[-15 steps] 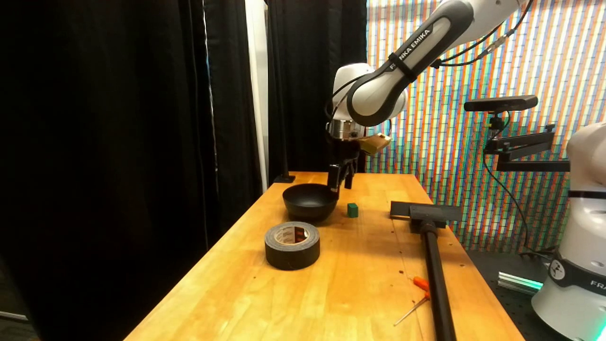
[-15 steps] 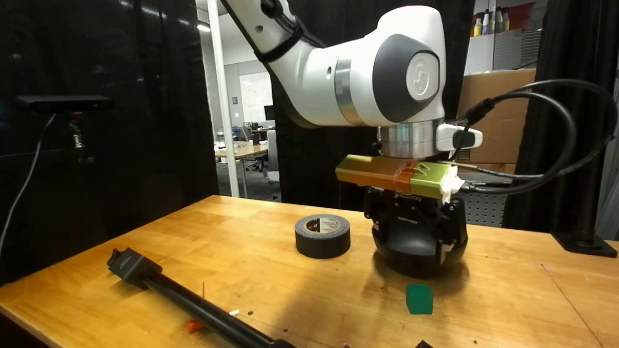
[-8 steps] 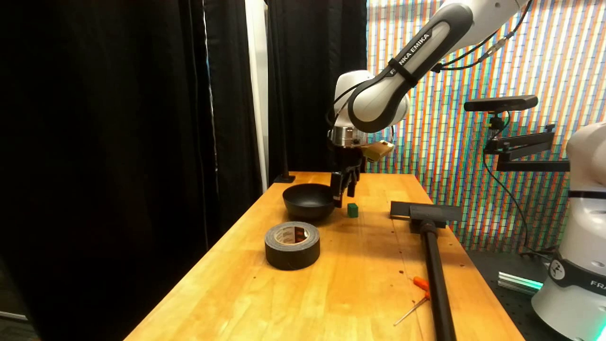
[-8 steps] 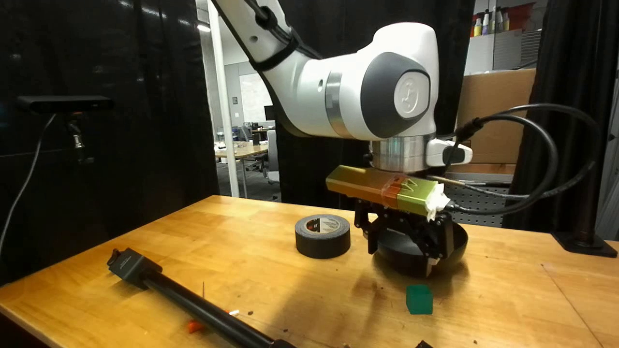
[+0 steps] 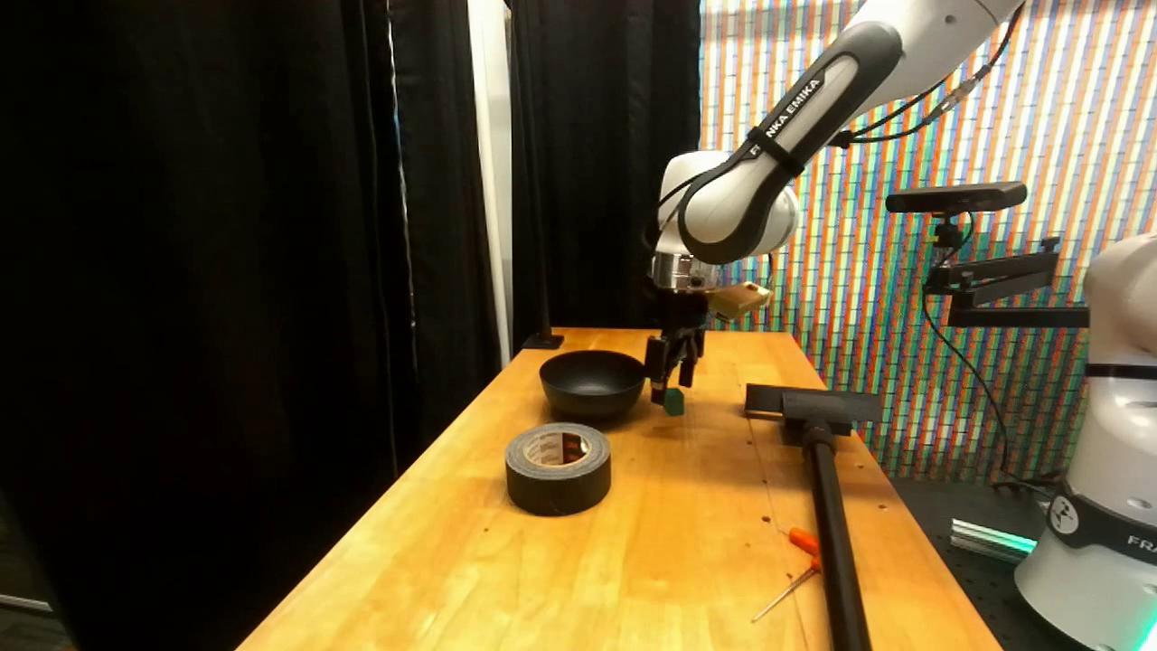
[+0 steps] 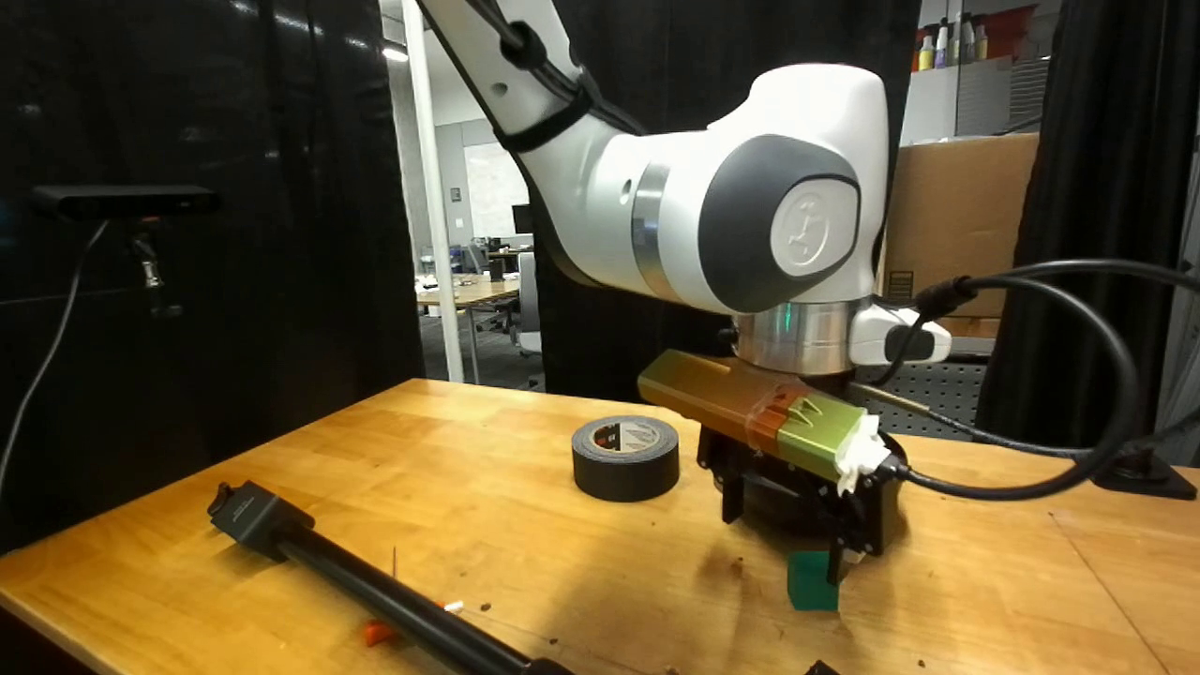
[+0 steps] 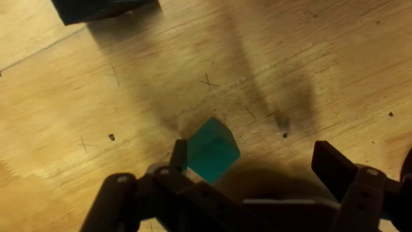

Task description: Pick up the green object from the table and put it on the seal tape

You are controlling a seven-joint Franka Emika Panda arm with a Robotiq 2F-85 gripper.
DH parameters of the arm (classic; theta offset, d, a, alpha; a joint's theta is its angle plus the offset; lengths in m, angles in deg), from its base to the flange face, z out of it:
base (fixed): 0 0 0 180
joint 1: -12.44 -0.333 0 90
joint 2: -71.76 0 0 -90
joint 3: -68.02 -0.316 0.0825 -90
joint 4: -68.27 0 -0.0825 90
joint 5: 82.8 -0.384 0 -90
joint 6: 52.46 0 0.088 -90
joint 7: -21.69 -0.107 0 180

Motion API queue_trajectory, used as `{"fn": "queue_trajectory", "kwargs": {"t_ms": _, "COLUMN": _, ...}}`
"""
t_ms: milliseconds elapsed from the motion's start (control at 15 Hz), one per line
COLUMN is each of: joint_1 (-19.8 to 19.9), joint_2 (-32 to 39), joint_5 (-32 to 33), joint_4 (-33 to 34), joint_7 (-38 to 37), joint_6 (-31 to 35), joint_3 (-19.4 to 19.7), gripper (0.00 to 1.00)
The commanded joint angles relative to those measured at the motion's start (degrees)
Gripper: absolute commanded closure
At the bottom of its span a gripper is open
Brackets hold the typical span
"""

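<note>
The small green block (image 5: 674,403) sits on the wooden table beside the black bowl. It also shows in an exterior view (image 6: 812,586) and in the wrist view (image 7: 212,151). My gripper (image 7: 250,143) is open with nothing held. In the wrist view, the block lies between the fingers, close against the left one; whether they touch I cannot tell. In both exterior views, the gripper (image 5: 672,391) (image 6: 783,551) is low above the table, one finger partly in front of the block. The seal tape (image 5: 559,493) (image 6: 625,476), a dark ring-shaped roll, lies flat with nothing on it.
A black bowl (image 5: 592,389) stands beside the gripper, behind the tape roll. A long black pole with a flat mount (image 5: 832,524) (image 6: 403,600) lies along a table side. An orange-handled screwdriver (image 5: 804,541) lies by the pole. A dark block-like object (image 7: 103,9) shows at the wrist view's top left.
My gripper has moved down and away from the bowl, over to the green block, staying open. The block, the tape roll and the bowl have not moved.
</note>
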Motion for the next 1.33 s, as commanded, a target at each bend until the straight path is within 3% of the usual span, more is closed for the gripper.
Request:
{"fn": "queue_trajectory", "kwargs": {"t_ms": 0, "joint_1": 0.6, "joint_2": -2.0, "joint_5": -2.3, "joint_4": -2.4, "joint_7": 2.5, "joint_6": 2.7, "joint_3": 0.7, "gripper": 0.0}}
{"fn": "queue_trajectory", "kwargs": {"t_ms": 1267, "joint_1": 1.0, "joint_2": 3.7, "joint_5": -3.9, "joint_4": 3.0, "joint_7": 8.5, "joint_6": 1.0, "joint_3": 0.6, "gripper": 0.0}}
